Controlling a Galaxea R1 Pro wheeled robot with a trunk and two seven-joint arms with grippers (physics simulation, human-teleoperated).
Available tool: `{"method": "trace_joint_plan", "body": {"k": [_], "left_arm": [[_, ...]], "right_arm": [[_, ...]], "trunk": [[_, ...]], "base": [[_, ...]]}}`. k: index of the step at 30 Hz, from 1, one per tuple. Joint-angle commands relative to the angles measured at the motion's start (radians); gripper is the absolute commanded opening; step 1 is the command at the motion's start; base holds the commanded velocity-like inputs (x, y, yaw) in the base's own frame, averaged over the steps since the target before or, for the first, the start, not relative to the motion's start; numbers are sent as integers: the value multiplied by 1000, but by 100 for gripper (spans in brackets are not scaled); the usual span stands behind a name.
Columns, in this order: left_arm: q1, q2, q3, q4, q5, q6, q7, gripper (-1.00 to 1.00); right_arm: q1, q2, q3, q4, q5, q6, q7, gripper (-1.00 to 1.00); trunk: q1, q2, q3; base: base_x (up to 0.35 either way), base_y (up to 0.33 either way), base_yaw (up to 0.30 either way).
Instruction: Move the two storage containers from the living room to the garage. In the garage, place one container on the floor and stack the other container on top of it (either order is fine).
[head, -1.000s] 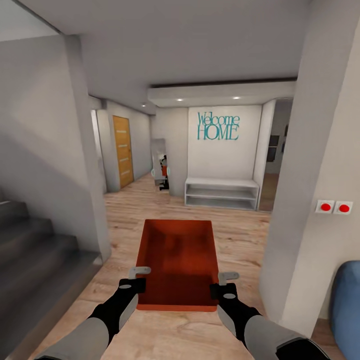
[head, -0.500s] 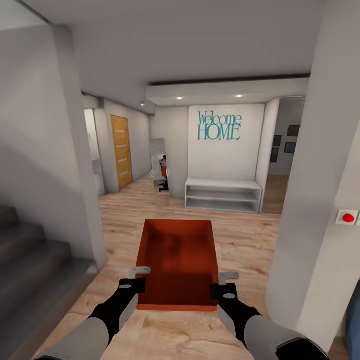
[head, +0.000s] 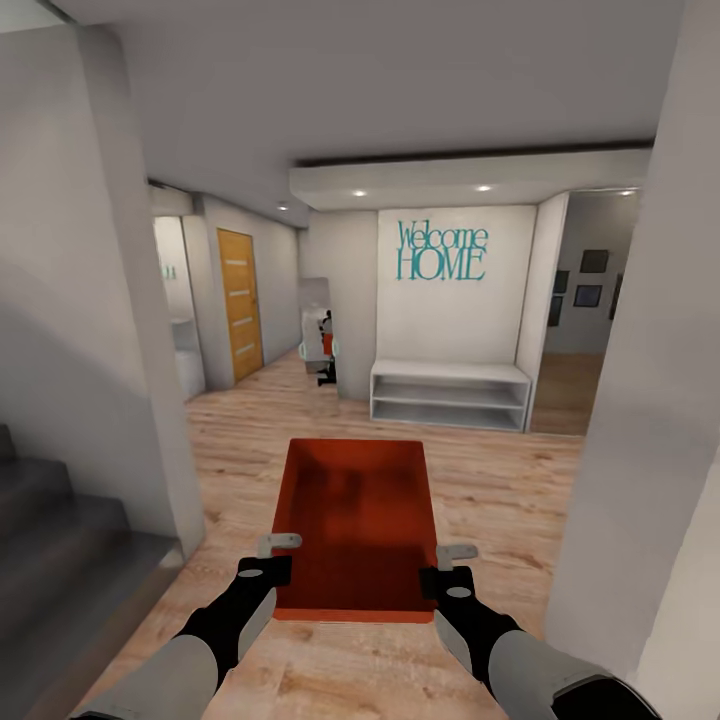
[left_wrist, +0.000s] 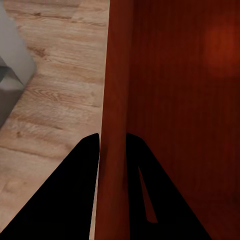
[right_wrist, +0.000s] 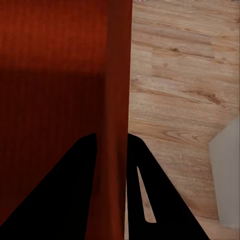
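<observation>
R gripper (right_wrist: 112, 145) clamps orange-red container (right_wrist: 55, 90) wall betw. both fingers, over light wood plank flooring (right_wrist: 175, 100).

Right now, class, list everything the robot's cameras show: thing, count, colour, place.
storage container: one, orange-red, carried in front over the wood floor
wood floor: one, light plank, underfoot
stairs: one flight, grey, left
door: one, orange-brown, left hallway
shelf bench: one, white, ahead
Welcome HOME sign: one, teal, wall above bench
left gripper: one, black-grey, clamping container's left wall
right gripper: one, black-grey, clamping right wall
</observation>
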Motion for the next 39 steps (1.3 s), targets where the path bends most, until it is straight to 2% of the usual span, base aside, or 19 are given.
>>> {"method": "trace_joint_plan", "body": {"k": [1, 15, 22, 39], "left_arm": [[-1, 1, 18, -1, 87, 9, 23, -100], [-1, 1, 18, -3, 87, 9, 23, -100], [-1, 1, 18, -3, 87, 9, 23, -100], [-1, 1, 18, -3, 87, 9, 23, -100]], "right_arm": [[-1, 24, 13, -3, 3, -7, 3, -100], [-1, 24, 13, -3, 2, -4, 3, -100], [-1, 23, 13, -3, 2, -1, 3, -100], [-1, 22, 13, -3, 2, -4, 3, -100]], "trunk": [[1, -1, -2], [1, -1, -2], [1, -1, -2], [1, -1, -2]], "base": [[324, 0, 0], [324, 0, 3], [324, 0, 172], [324, 0, 6]]}}
